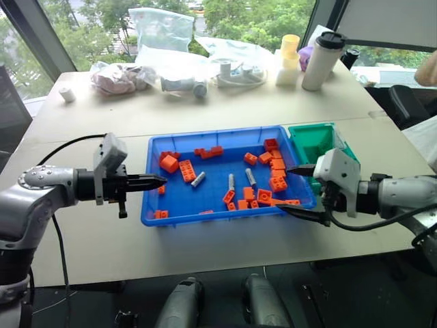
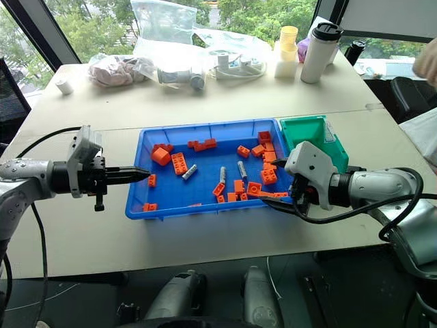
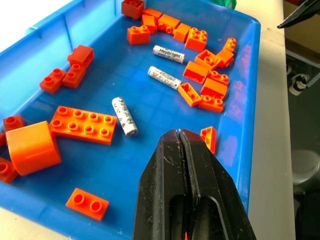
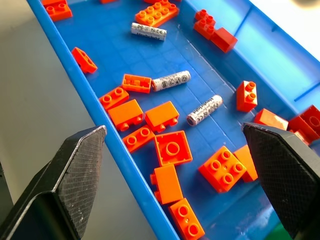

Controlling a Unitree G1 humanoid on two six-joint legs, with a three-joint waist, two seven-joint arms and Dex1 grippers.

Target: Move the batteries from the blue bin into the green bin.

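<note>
Batteries: three slim silver-grey cylinders lying flat on the floor of the blue bin [image 1: 153,205], apart from one another among orange bricks [image 1: 187,170]; one [image 1: 198,179] toward the left, one [image 1: 231,182] mid-floor, one [image 1: 250,177] just right of it; none in the green bin [image 1: 311,140] yet
Green bin: sits against the blue bin's far right end, on the desk [image 1: 95,232]
Left claw [image 1: 158,181]: fingers pressed together, holding nothing; tip at the blue bin's left wall
Right claw [image 1: 300,190]: spread wide, empty; hovers at the blue bin's near right corner, beside the green bin
Handling: likely light, rigid, smooth metal; round, so apt to roll or slip out of a skewed pinch
Where to grip: across the barrel at mid-length, fingers either side of its long axis
Risk: bricks lie close to the two right-hand batteries; a finger may nudge a brick or catch it with the cell
</note>
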